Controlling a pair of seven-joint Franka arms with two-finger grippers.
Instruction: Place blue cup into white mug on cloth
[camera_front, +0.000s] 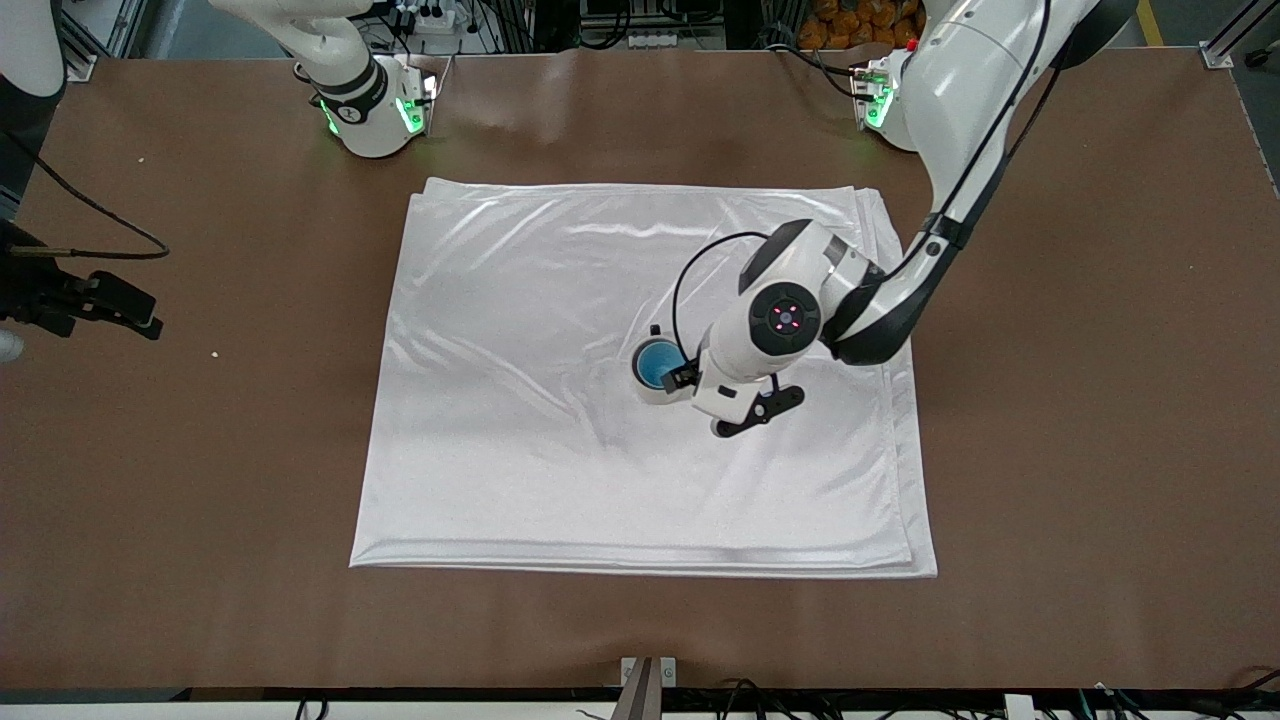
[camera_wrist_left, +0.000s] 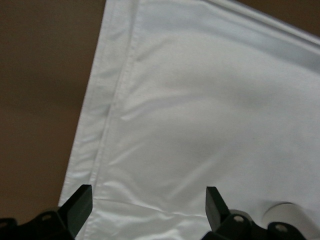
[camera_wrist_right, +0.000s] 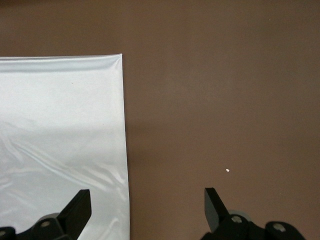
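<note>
The blue cup (camera_front: 658, 363) sits inside the white mug (camera_front: 652, 393), which stands upright near the middle of the cloth (camera_front: 520, 420); the mug's dark handle (camera_front: 655, 330) points toward the arms' bases. My left gripper (camera_front: 697, 384) hangs just above the cloth beside the mug, toward the left arm's end of the table. In the left wrist view it (camera_wrist_left: 148, 202) is open and empty over bare cloth (camera_wrist_left: 200, 110). My right gripper (camera_wrist_right: 147, 205) is open and empty over a corner of the cloth (camera_wrist_right: 60, 125) and the table; it shows at the left edge of the front view.
The brown table (camera_front: 1100, 400) surrounds the cloth on all sides. My black right gripper with its cable (camera_front: 100, 300) hangs over the right arm's end of the table. A small white crumb (camera_wrist_right: 227, 170) lies on the table.
</note>
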